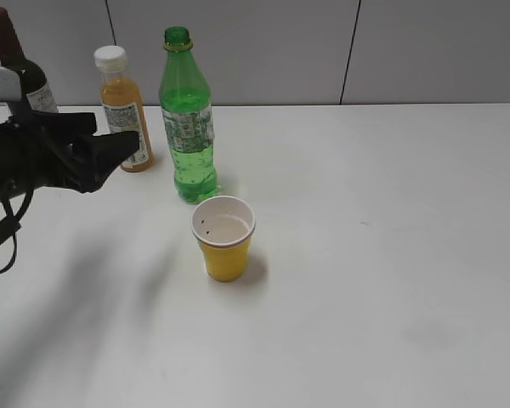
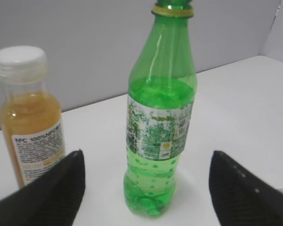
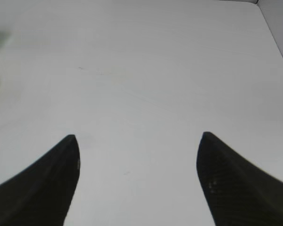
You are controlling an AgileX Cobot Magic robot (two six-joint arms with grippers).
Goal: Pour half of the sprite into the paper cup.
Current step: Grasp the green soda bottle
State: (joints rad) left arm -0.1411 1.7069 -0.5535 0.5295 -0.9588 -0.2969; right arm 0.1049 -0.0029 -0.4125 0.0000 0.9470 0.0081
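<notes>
Sprite bottle (image 2: 161,127) capped, about two-thirds full: thin-walled, squeezable, likely slick. Grip the label band. Left gripper (image 2: 146,188) jaws wide apart; right gripper (image 3: 137,181) likewise.

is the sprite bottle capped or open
Capped: the sprite bottle stands upright with a green cap on its neck, unlike the white-capped juice bottle beside it.

Sprite (image 2: 161,117) top cut off by left wrist frame, wine bottle (image 1: 21,64) partly hidden behind left arm (image 1: 34,157)
</notes>
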